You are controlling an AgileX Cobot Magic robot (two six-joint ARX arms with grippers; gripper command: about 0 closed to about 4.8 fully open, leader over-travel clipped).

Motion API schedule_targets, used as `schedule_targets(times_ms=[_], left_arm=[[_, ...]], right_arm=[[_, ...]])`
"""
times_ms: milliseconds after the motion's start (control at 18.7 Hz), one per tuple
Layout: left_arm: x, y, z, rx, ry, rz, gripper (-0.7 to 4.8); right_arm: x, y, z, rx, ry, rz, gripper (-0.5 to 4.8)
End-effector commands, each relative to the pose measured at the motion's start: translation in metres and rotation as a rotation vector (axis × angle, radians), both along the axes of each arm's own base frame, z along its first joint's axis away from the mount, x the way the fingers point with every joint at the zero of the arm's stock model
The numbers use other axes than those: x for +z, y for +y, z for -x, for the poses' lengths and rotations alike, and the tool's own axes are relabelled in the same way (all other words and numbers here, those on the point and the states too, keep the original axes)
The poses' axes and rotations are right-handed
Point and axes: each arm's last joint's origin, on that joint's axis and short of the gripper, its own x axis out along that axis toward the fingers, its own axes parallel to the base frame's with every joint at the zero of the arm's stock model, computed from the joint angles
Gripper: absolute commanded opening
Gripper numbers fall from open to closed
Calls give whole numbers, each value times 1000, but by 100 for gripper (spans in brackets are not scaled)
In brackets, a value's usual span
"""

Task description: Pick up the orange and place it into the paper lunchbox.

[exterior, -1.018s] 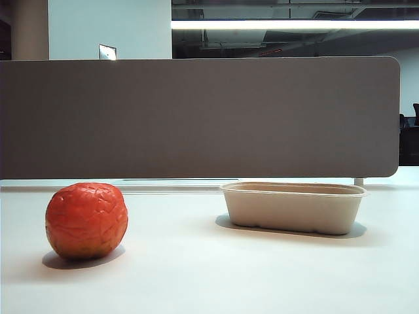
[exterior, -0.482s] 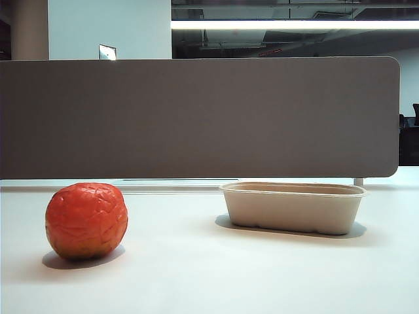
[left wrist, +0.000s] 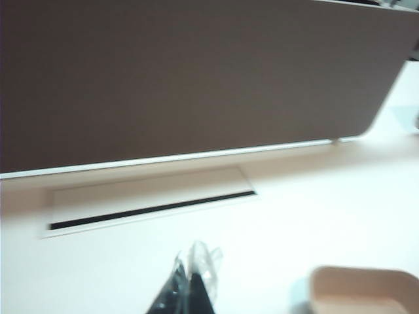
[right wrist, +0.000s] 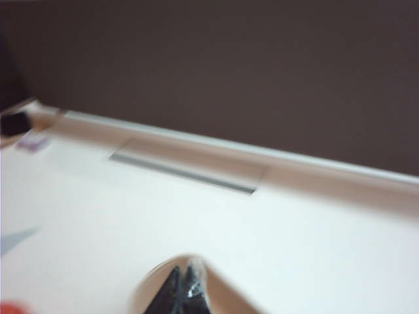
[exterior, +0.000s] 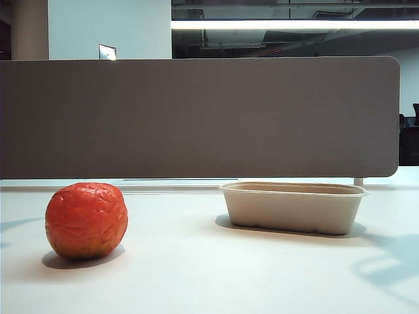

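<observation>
Both grippers have their jaws closed, with nothing between them.

Exterior view: neither arm is in the picture. The orange [exterior: 86, 220] sits on the white table [exterior: 209, 275] at the left, close to the camera. The lunchbox [exterior: 293, 207] stands upright on the table to the right and a little further back, well apart from the orange; what lies in it cannot be seen from this low angle. A grey-brown partition [exterior: 196, 118] runs across behind both. Faint bluish shadows lie on the table at the far left and the lower right.

Left wrist view: the left gripper [left wrist: 190, 291] hangs above bare table, its dark fingertips pressed together. A corner of the lunchbox [left wrist: 361, 289] shows off to one side, apart from the gripper. Further off are a cable slot [left wrist: 152, 208] in the tabletop and the partition [left wrist: 196, 78].

Right wrist view: the picture is blurred. The right gripper [right wrist: 182, 292] has its tips together in front of the pale rim of the lunchbox [right wrist: 226, 288]. A sliver of the orange [right wrist: 12, 307] shows at the edge. A cable slot [right wrist: 183, 171] and the partition [right wrist: 229, 65] lie beyond.
</observation>
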Motion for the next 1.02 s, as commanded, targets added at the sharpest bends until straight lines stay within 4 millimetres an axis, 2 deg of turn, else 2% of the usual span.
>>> schedule_targets(times_ms=[54, 214, 268, 321, 375, 429, 589, 857, 1018], left_arm=[[4, -17, -3, -84, 2, -8, -5], [3, -17, -3, -85, 13, -11, -5], [3, -17, -1, -86, 48, -21, -5], [-19, -21, 5, -319, 232, -103, 218], [-26, -21, 5, -339, 291, -132, 463], [-29, -21, 5, -344, 315, -151, 479], [-40, -23, 2, -419, 367, -216, 479], [-72, -35, -24, -487, 498, -268, 479], [-86, -44, -31, -506, 548, -325, 479]], right_arm=[[0, 18, 10, 132, 90, 47, -6], [0, 24, 18, 166, 136, 87, -6], [3, 26, 31, 185, 205, 140, -6], [-4, 25, 35, 196, 278, 198, -6], [-6, 26, 34, 196, 294, 210, -6], [-7, 26, 33, 197, 305, 218, -6], [-8, 27, 33, 196, 316, 225, -6], [-8, 27, 32, 196, 315, 225, -6], [-8, 27, 32, 195, 312, 223, -6]])
